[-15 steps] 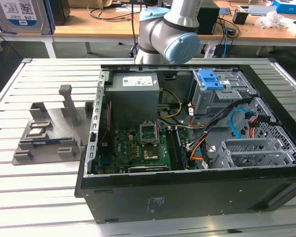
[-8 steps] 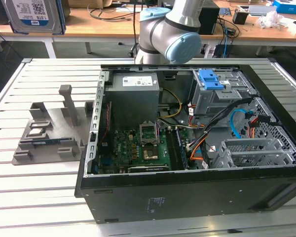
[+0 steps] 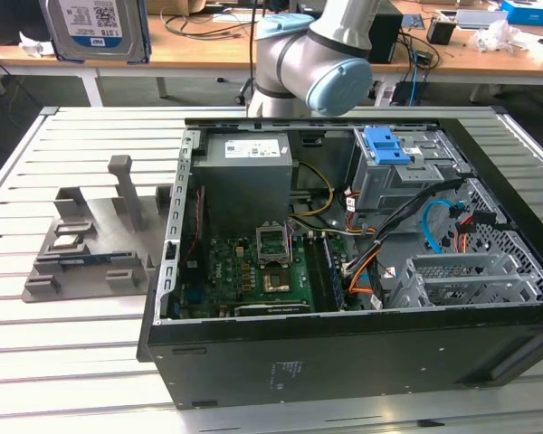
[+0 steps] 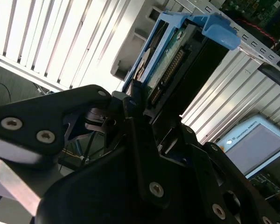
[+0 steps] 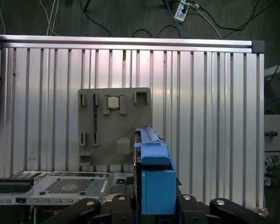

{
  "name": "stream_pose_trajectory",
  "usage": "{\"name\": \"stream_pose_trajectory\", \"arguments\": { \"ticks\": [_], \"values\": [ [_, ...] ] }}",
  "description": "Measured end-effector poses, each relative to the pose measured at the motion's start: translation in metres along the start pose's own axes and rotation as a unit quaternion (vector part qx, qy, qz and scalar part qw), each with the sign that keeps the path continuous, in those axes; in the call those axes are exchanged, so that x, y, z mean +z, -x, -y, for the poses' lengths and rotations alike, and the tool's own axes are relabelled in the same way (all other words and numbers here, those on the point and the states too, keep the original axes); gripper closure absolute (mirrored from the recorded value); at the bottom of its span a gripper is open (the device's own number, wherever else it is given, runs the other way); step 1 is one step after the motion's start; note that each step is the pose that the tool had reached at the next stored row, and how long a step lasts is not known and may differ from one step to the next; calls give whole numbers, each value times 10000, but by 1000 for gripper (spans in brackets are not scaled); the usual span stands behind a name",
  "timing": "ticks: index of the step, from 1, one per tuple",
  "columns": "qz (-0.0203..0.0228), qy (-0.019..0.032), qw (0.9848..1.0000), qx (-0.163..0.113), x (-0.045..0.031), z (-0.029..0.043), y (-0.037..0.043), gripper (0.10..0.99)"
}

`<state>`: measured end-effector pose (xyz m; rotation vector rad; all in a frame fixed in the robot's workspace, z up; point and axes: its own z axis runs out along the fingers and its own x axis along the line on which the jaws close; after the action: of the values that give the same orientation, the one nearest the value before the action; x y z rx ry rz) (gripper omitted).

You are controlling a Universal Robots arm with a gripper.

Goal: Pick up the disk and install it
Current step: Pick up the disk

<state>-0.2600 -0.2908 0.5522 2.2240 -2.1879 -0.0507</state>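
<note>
Slatted table (image 3: 54,362) bears grey fixture (image 3: 81,249) and computer case (image 3: 344,362).

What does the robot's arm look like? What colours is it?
The arm is made of smooth, round silver-grey tubes joined by fat rounded joints, and a joint ends in a light blue cap. The gripper is chunky and black, built from flat angular plates held together with small silver screws.
</note>
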Motion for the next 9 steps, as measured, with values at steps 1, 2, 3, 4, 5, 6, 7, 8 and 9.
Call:
{"name": "stream_pose_trajectory", "arguments": {
  "ticks": [1, 2, 3, 4, 5, 6, 7, 8, 9],
  "values": [
    [0, 0, 10000, 0, -1, 33, 0, 722],
    [0, 0, 10000, 0, -3, 84, -1, 722],
    [0, 0, 10000, 0, -5, 132, -2, 722],
    [0, 0, 10000, -1, -7, 175, -3, 722],
    [0, 0, 10000, 0, -9, 235, -4, 722],
    [0, 0, 10000, 0, -11, 287, -4, 722],
    [0, 0, 10000, 0, -13, 340, -6, 722],
    [0, 0, 10000, -1, -14, 372, -6, 722],
    [0, 0, 10000, 0, -16, 418, -7, 722]
  ]
}}
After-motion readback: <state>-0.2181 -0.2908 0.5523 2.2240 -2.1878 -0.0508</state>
